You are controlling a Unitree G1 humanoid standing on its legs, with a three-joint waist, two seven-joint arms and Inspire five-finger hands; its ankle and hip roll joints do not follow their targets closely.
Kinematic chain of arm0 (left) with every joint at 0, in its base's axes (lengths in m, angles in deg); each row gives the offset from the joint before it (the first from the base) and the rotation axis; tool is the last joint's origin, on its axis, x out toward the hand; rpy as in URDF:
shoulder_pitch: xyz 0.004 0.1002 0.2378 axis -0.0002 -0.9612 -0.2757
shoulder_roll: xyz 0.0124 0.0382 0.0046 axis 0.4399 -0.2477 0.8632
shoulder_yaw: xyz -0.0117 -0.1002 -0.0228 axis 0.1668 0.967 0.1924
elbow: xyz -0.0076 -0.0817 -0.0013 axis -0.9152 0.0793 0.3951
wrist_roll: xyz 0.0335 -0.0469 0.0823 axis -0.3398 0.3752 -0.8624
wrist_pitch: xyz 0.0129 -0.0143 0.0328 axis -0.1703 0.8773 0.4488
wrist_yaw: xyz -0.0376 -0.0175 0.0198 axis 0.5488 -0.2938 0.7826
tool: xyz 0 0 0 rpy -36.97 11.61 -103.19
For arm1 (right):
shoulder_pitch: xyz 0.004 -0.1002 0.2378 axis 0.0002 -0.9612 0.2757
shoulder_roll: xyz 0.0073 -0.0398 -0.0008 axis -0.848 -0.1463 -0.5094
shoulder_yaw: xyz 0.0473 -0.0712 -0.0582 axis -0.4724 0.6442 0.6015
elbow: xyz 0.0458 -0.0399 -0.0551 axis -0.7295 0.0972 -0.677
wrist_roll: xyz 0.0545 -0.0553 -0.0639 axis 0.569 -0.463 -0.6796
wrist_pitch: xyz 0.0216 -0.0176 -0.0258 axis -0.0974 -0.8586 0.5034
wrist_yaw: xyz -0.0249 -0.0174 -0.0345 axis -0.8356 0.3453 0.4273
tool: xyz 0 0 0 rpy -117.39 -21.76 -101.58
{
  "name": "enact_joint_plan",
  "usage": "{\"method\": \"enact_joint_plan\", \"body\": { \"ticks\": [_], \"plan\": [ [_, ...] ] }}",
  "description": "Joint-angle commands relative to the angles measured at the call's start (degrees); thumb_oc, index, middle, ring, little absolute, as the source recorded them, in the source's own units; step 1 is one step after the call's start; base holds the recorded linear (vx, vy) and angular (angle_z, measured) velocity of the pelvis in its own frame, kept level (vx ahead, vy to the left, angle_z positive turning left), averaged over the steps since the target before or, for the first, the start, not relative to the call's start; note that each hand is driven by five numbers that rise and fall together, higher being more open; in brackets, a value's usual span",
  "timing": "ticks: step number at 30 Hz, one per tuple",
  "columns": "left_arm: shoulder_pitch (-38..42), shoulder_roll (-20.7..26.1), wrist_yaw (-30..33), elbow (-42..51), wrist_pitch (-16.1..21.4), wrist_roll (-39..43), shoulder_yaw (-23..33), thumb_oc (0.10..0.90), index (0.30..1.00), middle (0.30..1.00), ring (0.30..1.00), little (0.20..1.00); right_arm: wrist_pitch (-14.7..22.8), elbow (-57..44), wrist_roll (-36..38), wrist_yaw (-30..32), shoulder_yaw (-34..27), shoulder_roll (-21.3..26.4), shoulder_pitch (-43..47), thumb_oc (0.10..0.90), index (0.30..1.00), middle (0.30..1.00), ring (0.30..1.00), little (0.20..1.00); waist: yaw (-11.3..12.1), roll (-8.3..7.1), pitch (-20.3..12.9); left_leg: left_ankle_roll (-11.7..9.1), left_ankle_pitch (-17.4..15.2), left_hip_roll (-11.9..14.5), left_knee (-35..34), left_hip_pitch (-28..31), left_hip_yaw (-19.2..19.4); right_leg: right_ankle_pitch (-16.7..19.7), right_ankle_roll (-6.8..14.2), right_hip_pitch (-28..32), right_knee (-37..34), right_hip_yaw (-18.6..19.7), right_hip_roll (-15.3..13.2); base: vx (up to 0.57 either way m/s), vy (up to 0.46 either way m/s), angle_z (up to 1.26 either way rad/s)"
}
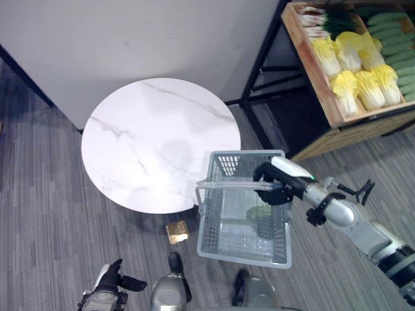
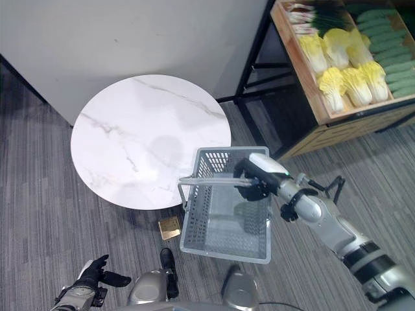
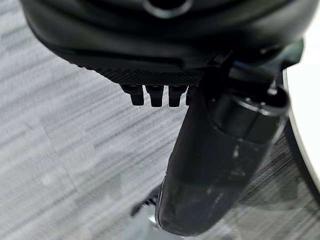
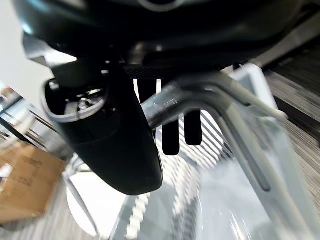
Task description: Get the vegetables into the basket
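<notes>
The right hand (image 1: 275, 184) holds the basket (image 1: 243, 243) by its handle (image 1: 227, 185), fingers curled around it. Next it probably must carry it to the vegetables (image 1: 356, 71). The left hand (image 1: 110, 280) hangs relaxed.

One basket (image 1: 245, 241), one table (image 1: 155, 139), one crate (image 1: 324, 84).

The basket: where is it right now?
In the left eye view the grey basket hangs from the right robot hand by its handle, over the floor beside the round white table.
</notes>
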Motion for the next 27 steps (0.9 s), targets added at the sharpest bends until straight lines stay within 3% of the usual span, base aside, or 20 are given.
{"method": "enact_joint_plan", "body": {
  "ticks": [1,9,17,19,24,25,26,27],
  "plan": [
    [-3.4,-0.2,0.2,-1.3,0.3,0.5,1.9,0.900,1.000,1.000,1.000,1.000,4.9,-5.2,3.3,4.4,-2.3,-1.4,8.8,0.400,0.300,0.300,0.300,0.300,1.8,-2.44,-6.2,-2.7,0.3,-1.0,-0.5,-2.7,-3.0,4.4,1.1,-0.4,-1.0,-0.1,-1.1,-0.02,-0.102,-0.64],
    [-3.7,-2.3,-0.5,-1.9,0.4,-0.3,1.5,0.900,1.000,1.000,1.000,1.000,5.5,-7.8,4.1,3.6,-3.9,0.5,6.5,0.400,0.300,0.300,0.300,0.300,0.3,-1.59,-6.0,-4.9,2.2,1.6,1.4,-3.4,-0.9,0.6,-0.1,1.2,-6.4,-1.7,1.7,-0.02,-0.115,-0.28],
    [-3.6,-3.7,-0.4,-1.9,0.2,-0.7,1.1,0.900,1.000,1.000,1.000,1.000,6.2,-9.0,4.6,3.9,-9.2,3.0,-0.3,0.400,0.300,0.300,0.300,0.300,-2.4,1.01,-4.7,-7.5,6.1,5.8,0.7,-2.6,0.4,-2.5,-2.1,0.3,-6.8,0.8,5.2,-0.04,-0.163,-0.16],
    [-3.1,-4.1,-0.5,-1.3,0.3,-0.9,0.2,0.900,1.000,1.000,1.000,1.000,6.4,-9.6,4.8,4.0,-11.8,3.8,-3.7,0.400,0.300,0.300,0.300,0.300,-3.7,2.31,-4.3,-8.7,8.3,7.8,0.1,-2.0,0.2,-3.4,-3.5,-0.8,-5.4,2.1,7.1,-0.04,-0.239,-0.12],
    [-2.7,-4.6,-0.4,-0.2,0.7,-1.3,-0.7,0.900,1.000,1.000,1.000,1.000,7.2,-10.9,5.8,4.0,-14.9,4.9,-7.1,0.400,0.300,0.300,0.300,0.300,-4.7,2.32,-3.8,-9.9,7.8,9.9,3.9,-2.2,-1.4,-3.9,-5.1,0.1,-6.4,3.7,9.4,-0.01,-0.215,-0.18],
    [-2.6,-4.7,-0.1,0.3,0.8,-0.6,-0.4,0.900,1.000,1.000,1.000,1.000,7.4,-11.0,5.9,4.1,-15.0,5.2,-7.1,0.400,0.300,0.300,0.300,0.300,-4.2,2.14,-3.4,-9.6,7.6,9.3,5.8,-2.7,-5.8,-4.1,-5.4,-0.1,-6.0,4.9,9.7,0.00,-0.064,-0.40],
    [-2.7,-4.8,0.3,0.9,1.2,0.2,-0.3,0.900,1.000,1.000,1.000,1.000,7.6,-10.7,6.0,4.2,-14.5,5.5,-6.4,0.400,0.300,0.300,0.300,0.300,-3.2,2.10,-3.2,-8.8,7.4,6.9,5.9,-3.6,-12.5,-4.0,-5.6,-0.9,-5.4,6.2,9.9,0.04,-0.130,-0.55],
    [-3.4,-5.4,0.8,1.6,1.7,1.9,-0.4,0.900,1.000,1.000,1.000,1.000,7.9,-9.7,6.6,4.3,-13.4,5.9,-4.7,0.400,0.300,0.300,0.300,0.300,-1.4,1.84,-2.6,-7.2,4.8,1.1,4.7,-5.2,-23.5,-4.0,-5.6,-1.2,-4.7,9.9,10.4,0.06,-0.111,-1.04]
  ]
}}
